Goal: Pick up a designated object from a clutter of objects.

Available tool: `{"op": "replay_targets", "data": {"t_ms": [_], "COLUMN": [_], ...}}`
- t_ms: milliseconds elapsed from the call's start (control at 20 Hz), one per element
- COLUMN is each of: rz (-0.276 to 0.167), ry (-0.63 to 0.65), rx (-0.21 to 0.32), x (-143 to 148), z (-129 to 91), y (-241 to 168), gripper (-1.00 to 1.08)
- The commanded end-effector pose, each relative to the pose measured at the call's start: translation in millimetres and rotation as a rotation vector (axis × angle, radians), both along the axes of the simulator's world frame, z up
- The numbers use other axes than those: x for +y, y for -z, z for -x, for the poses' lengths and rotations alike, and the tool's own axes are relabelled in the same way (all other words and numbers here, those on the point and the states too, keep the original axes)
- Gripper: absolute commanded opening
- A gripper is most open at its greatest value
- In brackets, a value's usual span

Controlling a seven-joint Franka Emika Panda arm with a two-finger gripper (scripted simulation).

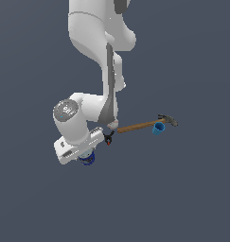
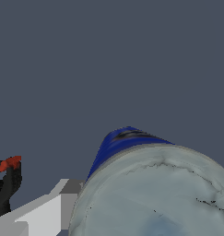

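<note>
Dark-blue can (image 2: 145, 193): end effector (image 1: 87, 158) down over it, jaw state indiscernible; grasp unconfirmed, lift off desk (image 1: 182, 198) pending.

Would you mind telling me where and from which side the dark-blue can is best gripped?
I'd grip the dark-blue can across its curved blue wall, just under the pale grey lid, coming down from above. The lid faces the wrist camera, so the can looks upright, and its round sides suit opposing jaws. The gripper hangs right over it; whether its jaws are open cannot be seen.
</note>
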State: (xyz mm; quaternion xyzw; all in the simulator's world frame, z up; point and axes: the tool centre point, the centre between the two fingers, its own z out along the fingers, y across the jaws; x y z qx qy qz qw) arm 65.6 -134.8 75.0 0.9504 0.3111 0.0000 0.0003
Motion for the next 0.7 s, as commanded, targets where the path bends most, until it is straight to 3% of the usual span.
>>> {"op": "replay_targets", "data": {"t_ms": [0, 650], "rz": [-0.001, 0.001], "ry": [-0.001, 0.0], "rx": [0.0, 0.0], "x": [0.8, 18.7], "z": [-0.1, 13.9], "y": [0.9, -26.4], "gripper": [-1.0, -1.0]}}
